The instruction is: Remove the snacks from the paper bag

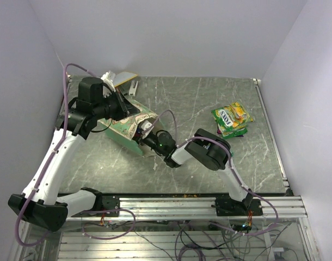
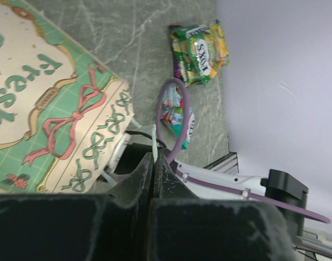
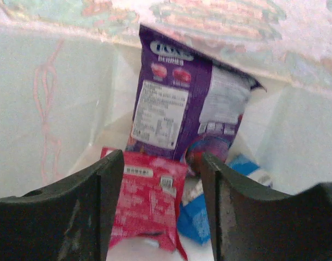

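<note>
**Operator:** Top view first. Where is everything?

**Spotter:** Your paper bag point(image 1: 128, 122) lies on its side on the counter point(image 1: 201, 168), with its mouth facing your right arm. Your left tool point(image 1: 121, 106) is at the bag's upper rim and your right tool point(image 1: 147, 132) is in the mouth. The green and yellow packets point(image 1: 231, 117) are already out, lying well apart to the right.

**Operator:** And the left wrist view?

**Spotter:** Your left tool point(image 2: 154, 157) is pressed closed on a thin pale strip. I take that for the bag's torn rim, so that arm is busy holding the bag.

**Operator:** What does the right wrist show inside?

**Spotter:** Your right tool point(image 3: 161, 160) is spread wide and holds nothing. Three snacks remain inside. The red packet point(image 3: 147, 201) is nearest, lying between your fingers point(image 3: 95, 206) with its long axis running straight away from you into the bag. The purple packet point(image 3: 182, 109) is propped behind it against the cream back wall, tilted slightly. The blue packet point(image 3: 196, 220) is tucked just right of the red one, partly under it.

**Operator:** So which do I take?

**Spotter:** I'd take the red one with the right arm. You're already lined up to close across its narrow width.
</note>
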Tool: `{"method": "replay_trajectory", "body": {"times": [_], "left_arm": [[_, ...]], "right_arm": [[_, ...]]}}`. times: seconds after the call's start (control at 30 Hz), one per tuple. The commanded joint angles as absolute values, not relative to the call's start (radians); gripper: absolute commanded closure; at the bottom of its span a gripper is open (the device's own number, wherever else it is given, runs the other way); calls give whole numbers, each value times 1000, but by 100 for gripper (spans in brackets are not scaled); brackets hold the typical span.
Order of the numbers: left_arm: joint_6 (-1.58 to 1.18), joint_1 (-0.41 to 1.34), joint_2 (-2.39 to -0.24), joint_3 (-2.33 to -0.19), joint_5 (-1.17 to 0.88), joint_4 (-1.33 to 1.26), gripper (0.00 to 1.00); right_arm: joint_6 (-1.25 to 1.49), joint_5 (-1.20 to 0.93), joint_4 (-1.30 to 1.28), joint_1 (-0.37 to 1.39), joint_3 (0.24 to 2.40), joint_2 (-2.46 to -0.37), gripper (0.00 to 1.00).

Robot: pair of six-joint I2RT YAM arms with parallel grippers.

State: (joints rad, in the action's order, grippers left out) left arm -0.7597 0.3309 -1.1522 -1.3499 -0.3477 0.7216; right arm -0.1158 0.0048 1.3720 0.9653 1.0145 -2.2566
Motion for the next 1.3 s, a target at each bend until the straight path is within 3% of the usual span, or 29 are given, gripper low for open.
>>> {"method": "replay_trajectory", "body": {"times": [0.0, 0.07, 0.17, 0.37, 0.5, 0.6, 0.73, 0.83, 0.9, 1.27], "left_arm": [[-772, 328, -1163, -1351, -477, 601, 93], [-777, 328, -1174, -1354, -512, 583, 93], [-780, 331, -1193, -1359, -569, 559, 93], [-774, 362, -1234, -1391, -595, 584, 93], [-795, 367, -1206, -1373, -529, 609, 93], [-847, 365, -1150, -1325, -458, 593, 93], [-854, 362, -1132, -1321, -386, 613, 93], [-836, 360, -1150, -1356, -330, 659, 93], [-828, 358, -1154, -1369, -299, 672, 93], [-835, 338, -1177, -1380, -325, 619, 93]], "right_arm": [[-157, -66, 1400, 976, 1117, -2314, 35], [-157, -77, 1392, 982, 1159, -2341, 26], [-153, -85, 1378, 992, 1238, -2389, 4], [-152, 55, 1283, 997, 1476, -2535, 4], [-130, 298, 1189, 987, 1629, -2618, 16], [-99, 336, 1197, 953, 1647, -2631, 36], [-142, 321, 1210, 922, 1599, -2601, 55], [-131, 269, 1225, 897, 1513, -2559, 77], [-123, 260, 1247, 888, 1449, -2522, 100], [-119, 96, 1407, 900, 1170, -2333, 100]]}}
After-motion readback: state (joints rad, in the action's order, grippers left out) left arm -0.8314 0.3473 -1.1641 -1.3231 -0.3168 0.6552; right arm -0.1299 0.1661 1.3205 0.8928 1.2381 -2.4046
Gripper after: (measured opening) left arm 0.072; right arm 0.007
